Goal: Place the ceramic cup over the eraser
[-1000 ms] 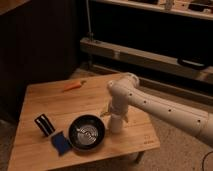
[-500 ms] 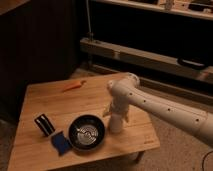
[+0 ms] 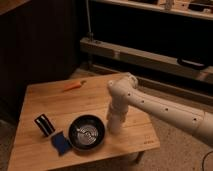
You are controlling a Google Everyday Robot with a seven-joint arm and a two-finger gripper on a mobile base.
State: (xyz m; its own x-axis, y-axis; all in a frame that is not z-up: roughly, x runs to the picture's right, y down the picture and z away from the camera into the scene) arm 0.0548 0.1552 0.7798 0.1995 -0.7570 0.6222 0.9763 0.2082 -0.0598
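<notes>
The eraser (image 3: pixel 44 124), a small black block with white stripes, stands near the left front of the wooden table (image 3: pixel 60 105). My white arm reaches in from the right and bends down. The gripper (image 3: pixel 114 126) points down at the table just right of the black pan (image 3: pixel 87 132). A white shape at its lower end merges with the gripper, and I cannot tell whether it is the ceramic cup. No separate cup shows elsewhere on the table. The gripper is well to the right of the eraser, with the pan between them.
A blue sponge-like pad (image 3: pixel 60 144) lies at the front left between eraser and pan. An orange carrot-like item (image 3: pixel 74 86) lies at the table's back. Dark shelving and a metal rail (image 3: pixel 135 55) stand behind the table.
</notes>
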